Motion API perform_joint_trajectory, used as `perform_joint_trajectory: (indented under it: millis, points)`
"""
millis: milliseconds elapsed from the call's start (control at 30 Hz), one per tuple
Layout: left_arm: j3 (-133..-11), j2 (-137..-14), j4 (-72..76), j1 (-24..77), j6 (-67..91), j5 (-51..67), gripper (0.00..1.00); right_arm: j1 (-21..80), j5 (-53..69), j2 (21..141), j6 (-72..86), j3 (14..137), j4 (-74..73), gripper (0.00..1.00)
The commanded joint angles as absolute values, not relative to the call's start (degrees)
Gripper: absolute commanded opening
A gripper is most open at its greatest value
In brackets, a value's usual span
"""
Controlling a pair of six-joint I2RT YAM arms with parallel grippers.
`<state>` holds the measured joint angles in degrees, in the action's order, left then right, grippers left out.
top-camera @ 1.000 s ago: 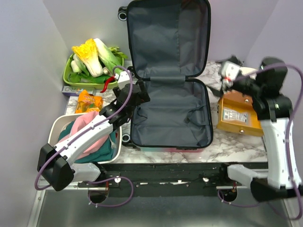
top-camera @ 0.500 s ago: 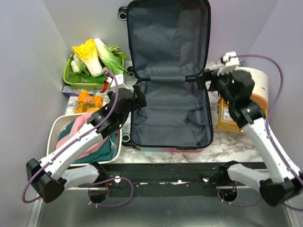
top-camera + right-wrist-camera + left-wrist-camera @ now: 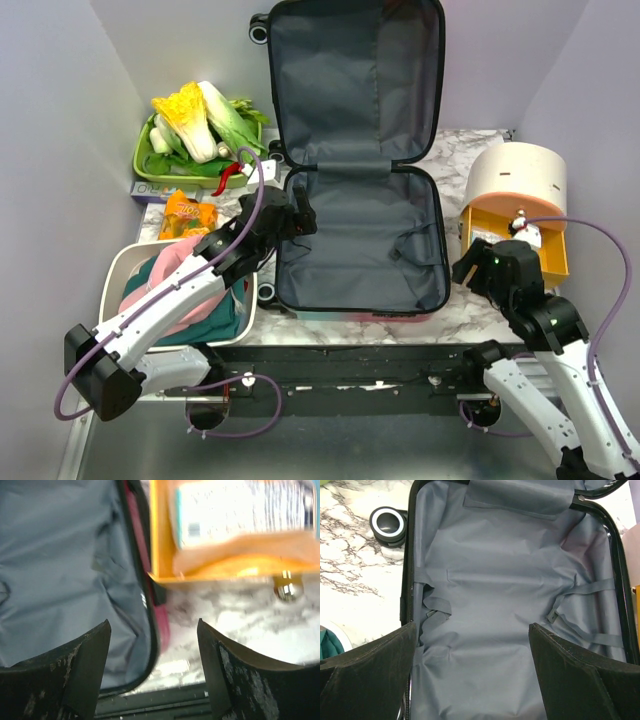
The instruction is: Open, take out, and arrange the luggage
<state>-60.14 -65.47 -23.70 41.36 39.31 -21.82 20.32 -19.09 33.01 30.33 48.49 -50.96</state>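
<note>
The luggage [image 3: 360, 240] lies open in the middle of the overhead frame, its long axis running bottom to top. Its lid leans on the back wall and its grey lining is bare. The left gripper [image 3: 300, 212] hangs over the lower shell's left rim, fingers spread wide and empty, facing inward. The right gripper [image 3: 464, 272], likewise wide open and holding nothing, sits just off the lower right corner, so the left looks nearer the interior.
</note>
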Motion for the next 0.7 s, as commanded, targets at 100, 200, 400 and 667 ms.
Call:
perform_joint_trajectory:
  millis: [100, 200, 400, 667]
  points:
    - [-58.9, -65.8, -21.6, 41.4, 38.3, -18.5, 0.99, 20.7, -26.6, 31.7, 47.4, 41.8, -64.0, 0.64]
    - [-59.3, -66.0, -22.0, 41.5, 38.1, -18.3, 0.99, 20.7, -31.6, 32.9, 49.1, 40.7, -61.3, 0.40]
    - [-60.0, -66.0, -22.9, 41.4, 37.7, -18.7, 0.99, 20.3, -39.6, 38.3, 50.8, 42.1, -57.8, 0.29]
    - [-61.2, -65.5, -25.9, 41.4, 36.9, -22.1, 0.99, 12.4, -40.1, 41.8, 42.5, 39.5, -44.3, 0.32]
